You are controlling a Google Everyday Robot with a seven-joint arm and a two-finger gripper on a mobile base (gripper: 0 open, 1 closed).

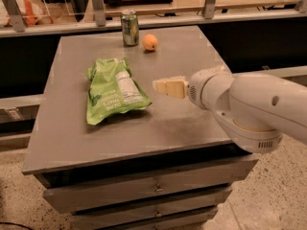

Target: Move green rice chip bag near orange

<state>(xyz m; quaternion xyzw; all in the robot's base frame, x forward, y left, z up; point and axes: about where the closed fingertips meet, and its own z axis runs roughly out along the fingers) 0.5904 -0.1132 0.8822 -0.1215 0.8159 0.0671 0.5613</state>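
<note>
The green rice chip bag [114, 91] lies flat on the grey table [182, 123], left of centre, with its white label panel facing up. The orange [150, 42] sits near the table's far edge, a good way beyond the bag and to its right. My gripper [161, 86] hovers just right of the bag's right edge, a small gap apart from it and holding nothing. The white arm behind it covers the table's right front part.
A green-silver drink can [129, 28] stands upright just left of the orange at the far edge. A railing with posts [98, 6] runs behind the table. Drawers [153, 188] are below the tabletop.
</note>
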